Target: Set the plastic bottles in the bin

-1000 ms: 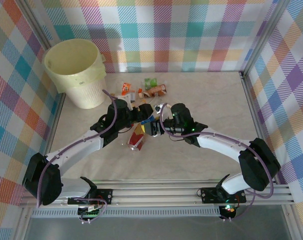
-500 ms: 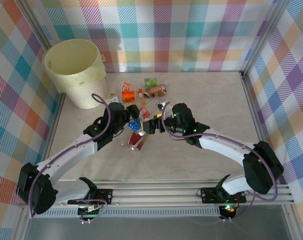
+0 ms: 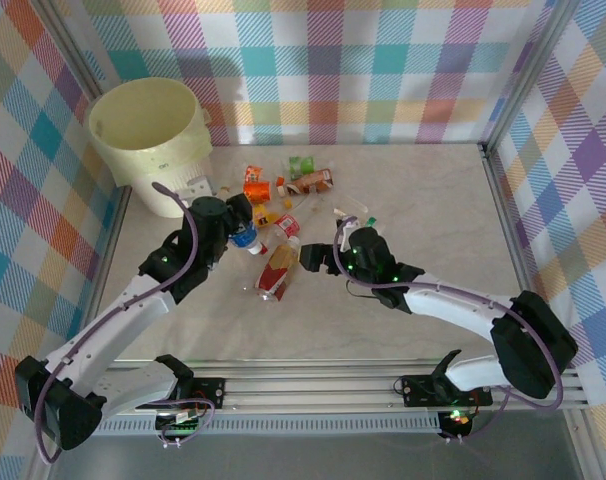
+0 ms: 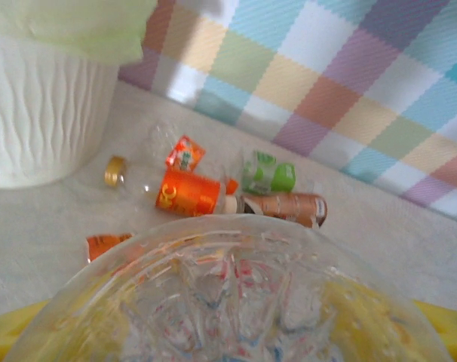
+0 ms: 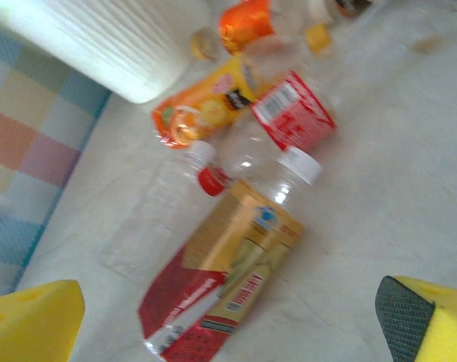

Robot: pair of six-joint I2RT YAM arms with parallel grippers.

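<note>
Bin [image 3: 148, 140]: far-left rear corner of the table [image 3: 433, 230], upright, close against the plaid wall [image 3: 43, 170]. It is pale-yellow plastic, round, flaring to the rim, with a ribbed lower wall. A small yellow cap [image 4: 115, 171] lies near its base.

Left gripper [image 3: 239, 230]: just right of the bin's base, clamped on a clear crushed bottle [image 3: 247, 240]. From above the bottle shows a blue label and a white cap. In the wrist view its creased, glossy wall sits between the yellow fingers [image 4: 10, 335].

Rear cluster, beyond that gripper: an orange-labelled bottle [image 3: 254, 180], a green-labelled bottle [image 3: 301, 165] and a brown-labelled bottle [image 3: 319, 180]. All three lie on their sides, close together, well short of the bin's rim.

Centre, between the two grippers: a flattened red-and-yellow bottle [image 5: 228, 286] with a white cap lies flat on the pale, marbled tabletop. Crowded against it are a see-through bottle with a white cap [image 5: 164, 207], a red-labelled bottle [image 5: 295, 113] and a squashed orange-yellow bottle [image 5: 202, 105]. This pile lies between the right arm and the bin.

Right gripper [image 3: 316, 258]: low over the table, just right of the red-and-yellow bottle. Its jaws are spread wide with nothing between them. One yellow pad has a dark, textured face [image 5: 398, 309].

A faint transparent bottle [image 3: 349, 210] lies just behind it.
</note>
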